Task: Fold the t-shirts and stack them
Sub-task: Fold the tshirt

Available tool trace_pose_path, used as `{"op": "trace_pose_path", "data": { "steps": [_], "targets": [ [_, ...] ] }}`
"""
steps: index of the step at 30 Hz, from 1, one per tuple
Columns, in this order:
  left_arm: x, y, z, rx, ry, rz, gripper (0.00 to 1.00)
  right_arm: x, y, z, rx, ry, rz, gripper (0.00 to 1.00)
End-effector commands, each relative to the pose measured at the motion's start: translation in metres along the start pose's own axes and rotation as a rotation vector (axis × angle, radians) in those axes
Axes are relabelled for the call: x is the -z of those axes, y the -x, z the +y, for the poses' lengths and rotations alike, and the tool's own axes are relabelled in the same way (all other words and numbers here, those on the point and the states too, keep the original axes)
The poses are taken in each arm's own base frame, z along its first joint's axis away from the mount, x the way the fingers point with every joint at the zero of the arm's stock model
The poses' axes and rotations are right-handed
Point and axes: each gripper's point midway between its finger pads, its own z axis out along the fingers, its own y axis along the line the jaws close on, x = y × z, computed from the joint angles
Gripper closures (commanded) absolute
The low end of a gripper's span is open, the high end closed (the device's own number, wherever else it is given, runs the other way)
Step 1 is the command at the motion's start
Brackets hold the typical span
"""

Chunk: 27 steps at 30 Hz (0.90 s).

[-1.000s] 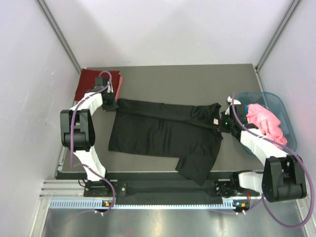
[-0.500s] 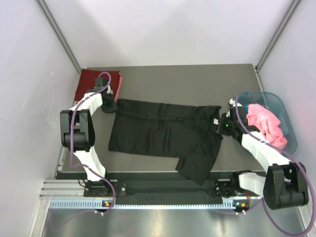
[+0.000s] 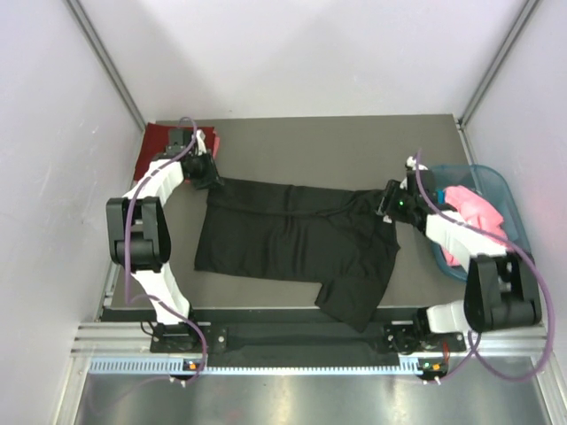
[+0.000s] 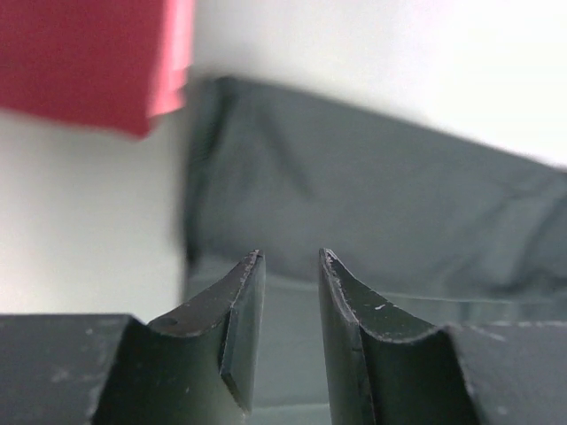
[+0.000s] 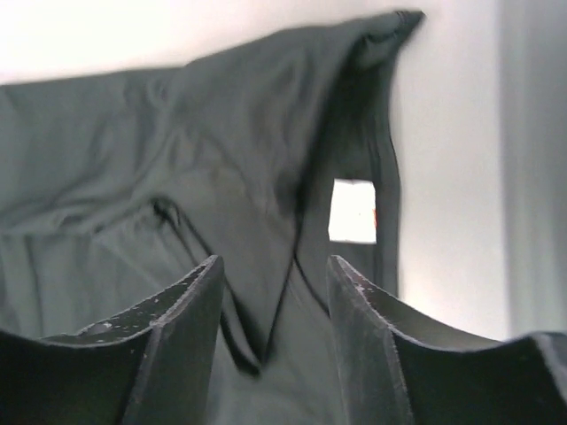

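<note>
A large black t-shirt (image 3: 292, 243) lies spread across the middle of the dark table, one sleeve trailing toward the near edge. My left gripper (image 3: 211, 180) hovers at its far left corner, jaws a little apart, nothing between them (image 4: 291, 257). My right gripper (image 3: 387, 202) is over the far right corner by the collar, open and empty (image 5: 275, 261); the white label (image 5: 353, 211) shows beyond the fingers. A dark red t-shirt (image 3: 159, 142) lies folded at the back left corner, seen also as red cloth (image 4: 89, 62). A pink t-shirt (image 3: 474, 217) sits in the basket.
The teal plastic basket (image 3: 509, 199) stands at the table's right edge, beside the right arm. White walls with metal posts close in the table on three sides. The table's near edge borders the arms' mounting rail (image 3: 292, 341).
Both grippers have opened and let go of the black t-shirt's far edge. Each has pulled back slightly toward the rear; the shirt's far edge now lies on the table.
</note>
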Motion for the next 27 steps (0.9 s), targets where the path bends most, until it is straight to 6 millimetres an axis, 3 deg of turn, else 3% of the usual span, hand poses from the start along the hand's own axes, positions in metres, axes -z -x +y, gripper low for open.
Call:
{"op": "trace_pose_path", "data": {
  "steps": [1,6,15,17,22,24,27],
  "targets": [
    [-0.015,0.01,-0.033,0.012,-0.162,-0.002,0.64,-0.028,0.025,0.018,-0.007,0.048,-0.03,0.49],
    [-0.031,-0.024,0.002,0.078,0.007,0.092,0.66,-0.048,0.017,0.008,-0.021,-0.008,0.026,0.5],
    [-0.028,-0.031,0.039,0.169,0.233,0.061,0.67,-0.036,-0.006,-0.008,0.012,-0.117,0.078,0.51],
    [-0.024,-0.016,0.029,0.174,0.189,0.008,0.67,-0.038,0.0,-0.004,0.005,-0.1,0.042,0.49],
    [-0.016,0.023,-0.03,0.135,-0.119,-0.104,0.66,-0.042,0.03,0.001,-0.037,-0.077,-0.023,0.46],
    [-0.024,0.036,-0.042,0.133,-0.184,-0.124,0.66,-0.048,0.039,0.011,-0.059,-0.021,-0.04,0.44],
    [-0.04,0.037,-0.049,0.139,-0.236,-0.091,0.66,-0.055,0.048,0.022,-0.06,0.037,-0.033,0.42]
  ]
}}
